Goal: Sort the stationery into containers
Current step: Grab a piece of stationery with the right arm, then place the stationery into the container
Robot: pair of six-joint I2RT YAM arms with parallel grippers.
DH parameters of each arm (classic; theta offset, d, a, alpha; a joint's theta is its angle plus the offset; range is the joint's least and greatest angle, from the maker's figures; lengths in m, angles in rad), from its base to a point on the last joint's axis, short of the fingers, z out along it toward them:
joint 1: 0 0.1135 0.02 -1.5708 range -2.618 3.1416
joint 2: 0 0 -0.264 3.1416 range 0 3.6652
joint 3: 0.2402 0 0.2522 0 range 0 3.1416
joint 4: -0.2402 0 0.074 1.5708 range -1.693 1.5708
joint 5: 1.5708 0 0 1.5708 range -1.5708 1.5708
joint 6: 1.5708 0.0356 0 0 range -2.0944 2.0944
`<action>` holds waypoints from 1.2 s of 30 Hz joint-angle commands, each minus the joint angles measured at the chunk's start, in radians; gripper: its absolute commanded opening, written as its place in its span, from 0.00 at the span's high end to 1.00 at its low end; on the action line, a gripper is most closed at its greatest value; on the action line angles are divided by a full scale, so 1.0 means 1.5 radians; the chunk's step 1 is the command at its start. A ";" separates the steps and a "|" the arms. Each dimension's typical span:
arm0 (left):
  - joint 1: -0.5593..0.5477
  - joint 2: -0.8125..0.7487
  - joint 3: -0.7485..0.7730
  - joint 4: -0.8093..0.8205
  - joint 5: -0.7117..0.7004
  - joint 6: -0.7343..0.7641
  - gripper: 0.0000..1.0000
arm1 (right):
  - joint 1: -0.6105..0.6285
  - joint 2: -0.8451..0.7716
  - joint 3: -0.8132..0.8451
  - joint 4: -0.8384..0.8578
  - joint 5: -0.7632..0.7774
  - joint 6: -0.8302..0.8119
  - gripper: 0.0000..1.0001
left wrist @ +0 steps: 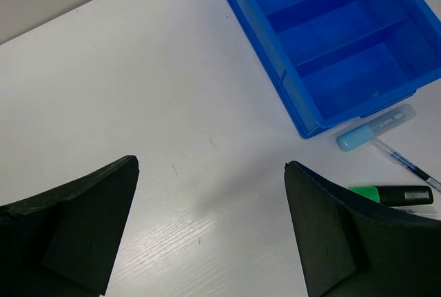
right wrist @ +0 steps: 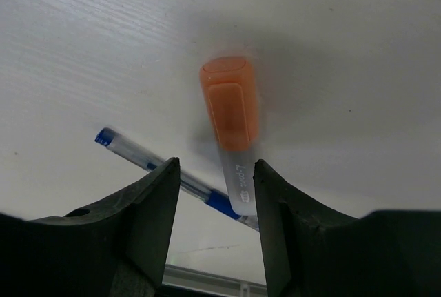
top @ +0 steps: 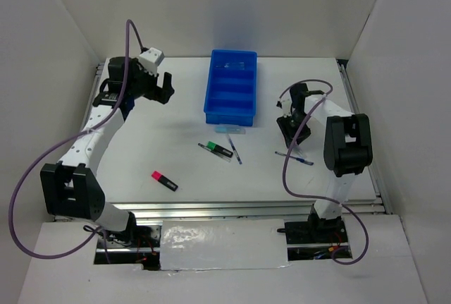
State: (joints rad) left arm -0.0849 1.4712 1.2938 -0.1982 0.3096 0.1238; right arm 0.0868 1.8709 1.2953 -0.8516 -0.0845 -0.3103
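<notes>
Likely light, rigid and slick, the orange highlighter (right wrist: 229, 107) sits between the fingers of the right gripper (right wrist: 217, 169), over the worktop (right wrist: 344, 49) right of the blue tray (top: 209, 103). It is best pinched mid-barrel, though whether those fingers clamp it is unclear. The left gripper (left wrist: 210, 166) gapes, empty.

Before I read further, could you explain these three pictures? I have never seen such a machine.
These are two robot arms bolted to a table. The wide picture looks down from above; the other two come from a camera on each wrist, fingers showing. On the table lie a blue tray with four compartments, a green highlighter, a pink highlighter, a thin pen, a blue pen and a blue-capped tube. The left gripper is open and empty. An orange highlighter sits inside the right gripper; whether it is gripped is unclear.
</notes>
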 commanded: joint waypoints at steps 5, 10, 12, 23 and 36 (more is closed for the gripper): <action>0.015 -0.007 0.011 0.022 0.025 -0.010 0.01 | 0.014 0.030 0.020 0.000 0.006 -0.023 0.51; 0.017 0.006 0.022 0.018 0.028 -0.003 0.01 | 0.014 0.038 0.034 -0.002 0.014 -0.046 0.66; 0.018 0.006 0.023 0.015 0.027 -0.001 0.01 | 0.013 0.026 0.061 -0.014 0.015 -0.054 0.73; 0.043 -0.036 -0.018 0.033 0.038 0.002 0.01 | 0.078 -0.027 0.350 -0.094 0.001 -0.092 0.85; 0.111 -0.169 -0.134 0.058 0.058 0.042 0.01 | 0.199 0.167 0.551 0.119 0.054 -0.248 0.84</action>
State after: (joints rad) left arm 0.0566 1.2701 1.1141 -0.1699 0.3759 0.1612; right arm 0.3771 2.0392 2.1021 -0.7906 -0.0360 -0.6003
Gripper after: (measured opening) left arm 0.993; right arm 0.340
